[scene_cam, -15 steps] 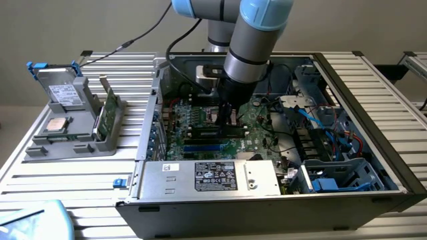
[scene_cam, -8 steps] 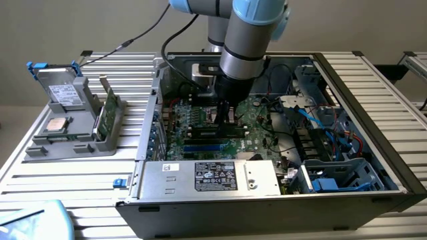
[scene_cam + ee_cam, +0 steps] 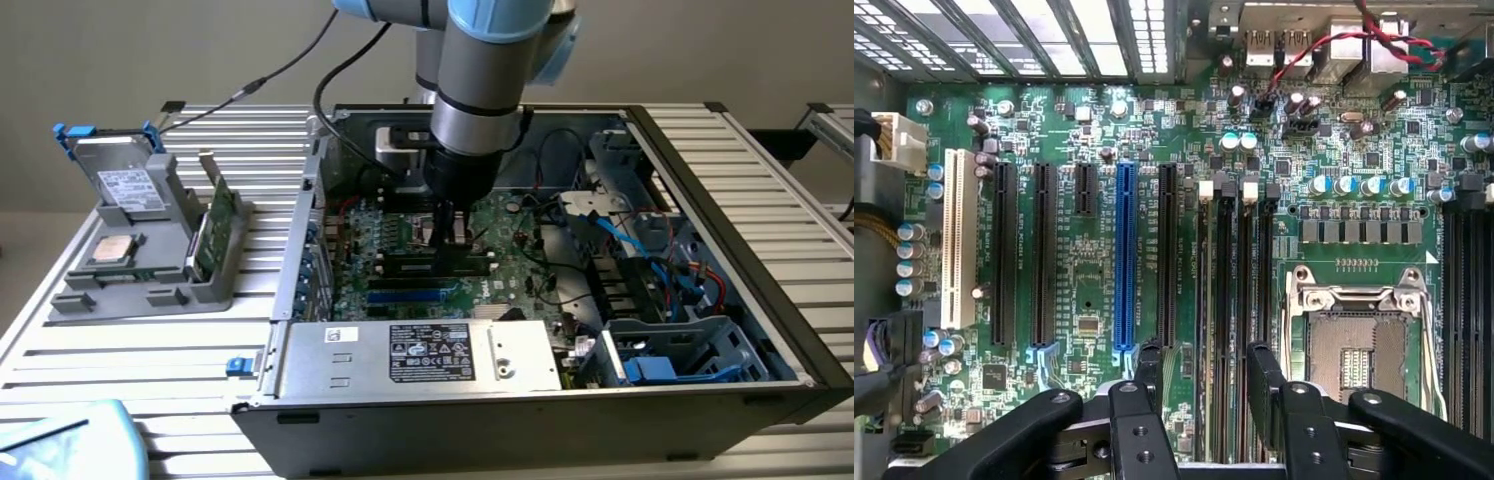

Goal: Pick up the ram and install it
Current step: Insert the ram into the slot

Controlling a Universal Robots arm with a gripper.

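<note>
Black gripper (image 3: 1206, 385) fingers (image 3: 1149, 375) stand spread wide and grasp nothing, straddling the memory slots (image 3: 1234, 300) on the motherboard (image 3: 1084, 270). The ram, I judge, sits among those slots directly beneath, long axis nine-to-three in the exterior view; I cannot tell it from the slots. The tray (image 3: 94, 300) lies at nine o'clock.

Open computer case (image 3: 747, 300) at centre, green motherboard (image 3: 1094, 270) inside, power supply (image 3: 414, 355) lower centre, grey parts tray (image 3: 147, 280) at left, hard drive (image 3: 127, 185) upper left.
</note>
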